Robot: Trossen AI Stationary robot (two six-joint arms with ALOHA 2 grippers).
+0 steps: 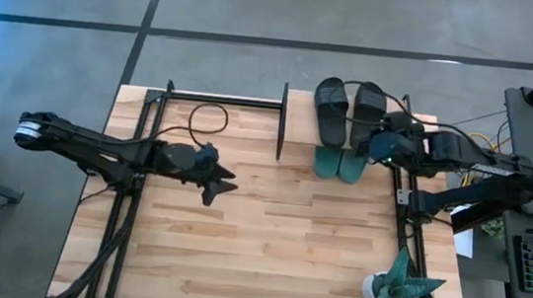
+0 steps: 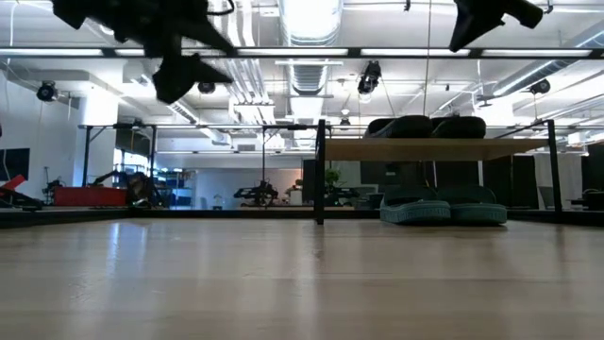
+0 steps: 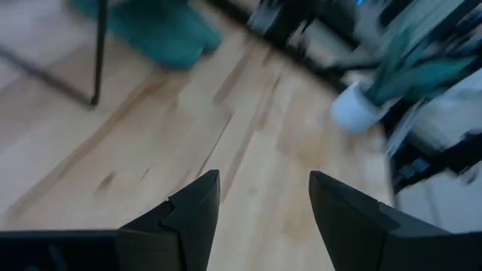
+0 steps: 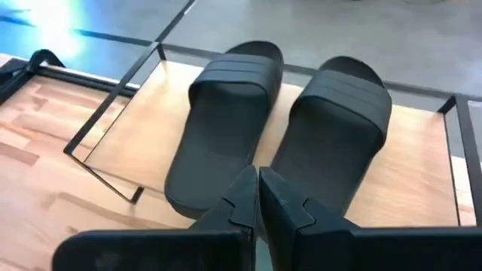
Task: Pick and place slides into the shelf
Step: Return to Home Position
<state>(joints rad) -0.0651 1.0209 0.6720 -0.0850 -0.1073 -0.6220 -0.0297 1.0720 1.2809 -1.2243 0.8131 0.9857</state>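
Black slides (image 4: 226, 128) are set side by side on the top board of the shelf (image 2: 377, 149). Teal slides (image 2: 444, 210) are paired under that board on the table (image 1: 267, 238), with their ends showing past the shelf's edge. The right gripper (image 4: 257, 184) is held over the shelf at the black pair's near ends, fingers pressed together, nothing pinched. The left gripper (image 3: 263, 199) is raised well apart from the shelf, fingers spread. A plant (image 1: 399, 287) is noted well apart from the shelf.

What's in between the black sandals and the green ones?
The shelf board: the black slides rest on top of it and the green slides sit beneath it, seen best in the low view.
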